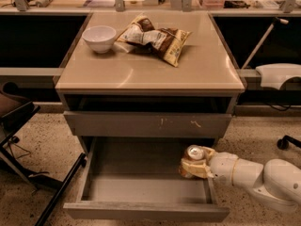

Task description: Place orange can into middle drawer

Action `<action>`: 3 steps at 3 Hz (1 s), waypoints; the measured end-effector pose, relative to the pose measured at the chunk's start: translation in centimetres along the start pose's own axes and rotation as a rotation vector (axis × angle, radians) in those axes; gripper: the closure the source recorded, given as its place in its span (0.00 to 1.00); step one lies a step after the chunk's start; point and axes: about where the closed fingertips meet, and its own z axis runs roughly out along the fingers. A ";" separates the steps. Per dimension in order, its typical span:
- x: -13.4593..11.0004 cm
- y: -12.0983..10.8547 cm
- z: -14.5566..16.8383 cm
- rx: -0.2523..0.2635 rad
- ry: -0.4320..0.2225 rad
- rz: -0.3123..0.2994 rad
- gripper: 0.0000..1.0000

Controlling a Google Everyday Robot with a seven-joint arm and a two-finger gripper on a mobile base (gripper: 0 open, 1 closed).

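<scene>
On the tabletop point(141, 74), left: a white bowl point(99, 37) is seen standing upright.
Tabletop, middle: a tan-and-brown snack bag point(155, 37) is laid crumpled just beside the bowl.
Under the tabletop: a scratched drawer front point(148, 125) is seen pushed in.
Middle drawer point(136, 187): it is pulled well out below the scratched front, and its grey floor and side walls are exposed.
Orange can point(194, 154): it is held roughly upright, silver top up, inside the drawer's right part, near the right wall. Whether the floor is touched cannot be told.
End effector point(193, 167): it is closed around the can's lower body and enters from the right.
Handling: the can is judged light, smooth and thin-walled, so slipping or denting is possible. A moderate squeeze across the round mid-body is judged safest.
</scene>
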 end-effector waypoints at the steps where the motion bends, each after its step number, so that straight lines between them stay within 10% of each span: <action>1: 0.8 0.3 0.3 0.002 0.006 0.003 1.00; 3: 9.8 -2.8 7.4 0.057 0.045 0.002 1.00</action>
